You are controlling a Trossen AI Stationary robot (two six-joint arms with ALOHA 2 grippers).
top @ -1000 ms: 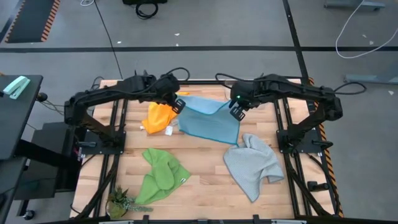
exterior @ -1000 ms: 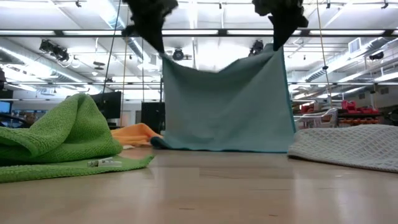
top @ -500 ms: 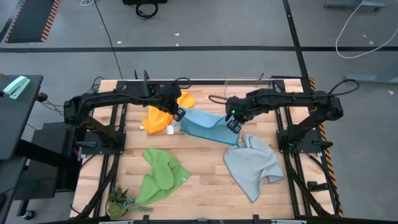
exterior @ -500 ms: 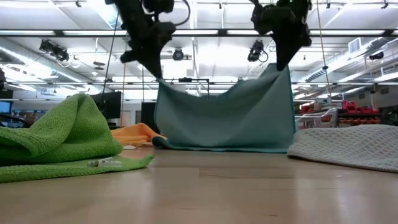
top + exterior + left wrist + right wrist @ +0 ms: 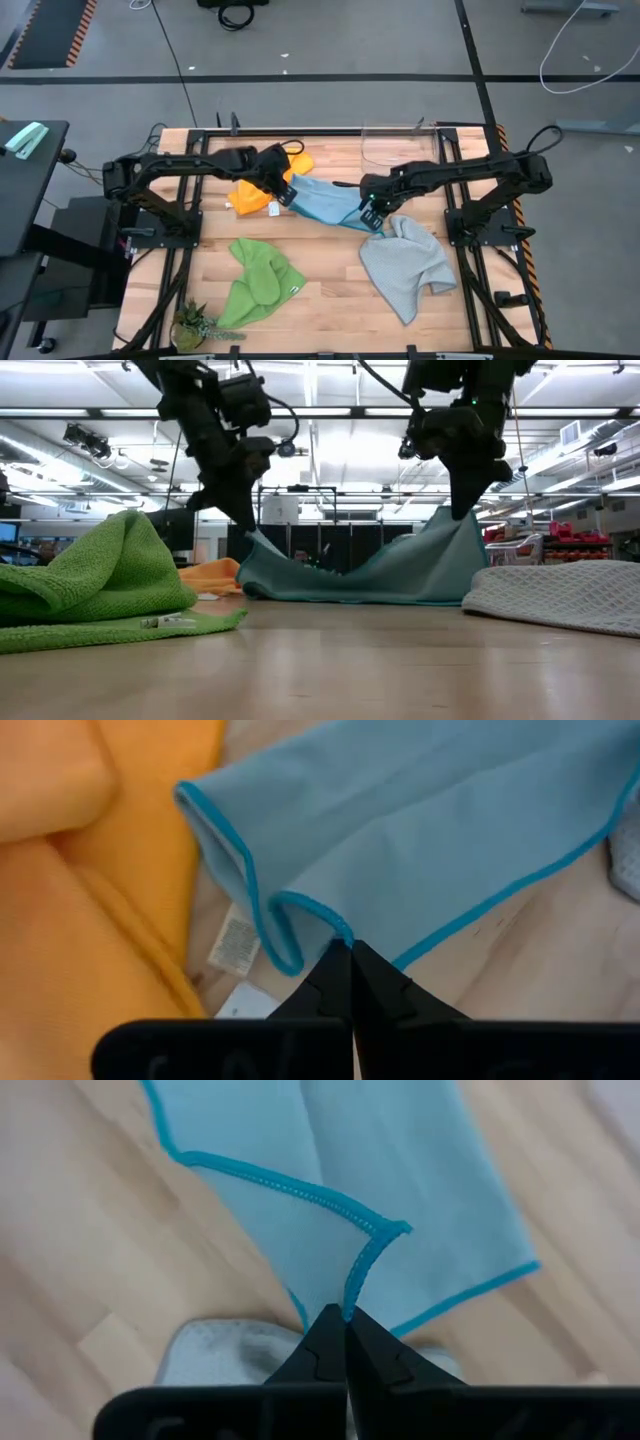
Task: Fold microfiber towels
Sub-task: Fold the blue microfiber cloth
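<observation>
The light blue towel lies in the middle of the table, its far part on the wood and its two near corners raised. My left gripper is shut on its left corner, my right gripper on its right corner. The yellow-orange towel lies crumpled beside the left gripper. The green towel is bunched at the near left, and the light grey towel lies at the near right, just below the right gripper. My left gripper pinches the blue towel's hemmed corner between its two fingers, slanting down from above. That corner is lifted a little and the cloth sags slack from it onto the table. My right gripper pinches the opposite hemmed corner between its fingers, coming steeply from above. The corner stands raised and the cloth slopes slack down to the table.
A clear container stands at the far right of the table. A small green plant sits at the near left corner. Bare wood shows between the green and grey towels.
Both grippers have come down and toward the table's near edge, still shut on the blue towel's corners. The towel, which hung like a curtain between them, has sunk: its top edge now sags low and most of the cloth lies on the table.
</observation>
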